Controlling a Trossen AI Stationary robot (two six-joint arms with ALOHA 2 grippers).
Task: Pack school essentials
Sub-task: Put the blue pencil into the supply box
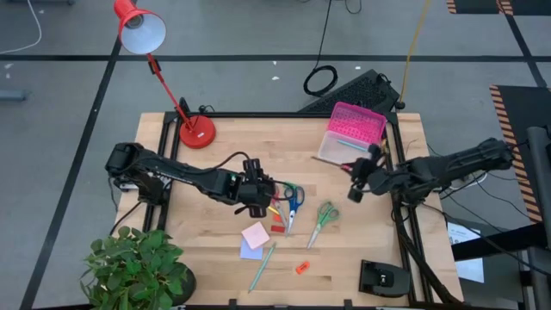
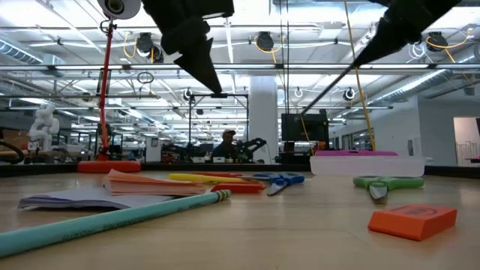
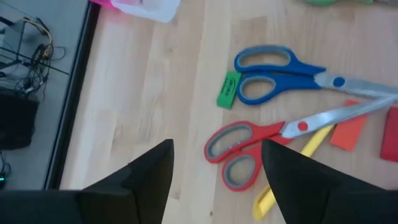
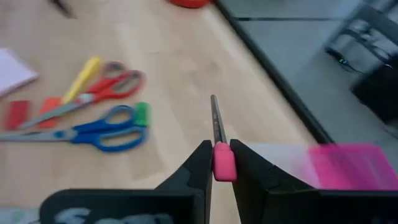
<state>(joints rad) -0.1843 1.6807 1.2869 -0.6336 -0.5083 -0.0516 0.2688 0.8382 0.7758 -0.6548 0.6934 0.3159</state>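
A: Scissors up next, by the look of it! Left gripper [image 3: 214, 171] hangs over the middle of the table with its fingers spread and empty, the red scissors [image 3: 261, 146] lying flat right under the gap.

B: And those will be awkward, I'd say. Light, rigid, smooth metal blades that could slide. Best bite is across the plastic handle loops or just at the pivot, not the blade tips.

A: Blue scissors [image 3: 292, 78] lie just beside them, a green eraser [image 3: 228, 89] touching their handle, and a yellow pen [image 3: 292, 165] runs under the red pair's blade.

B: Crowded, so a clean pinch is tricky. Over on the right?

A: Right gripper [image 4: 216, 162] is clenched on a thin pencil with a pink eraser end [image 4: 221, 163], held above the table near the clear box with the pink lid [image 1: 353, 129].

B: Slim and stiff; it could pivot in that grip.
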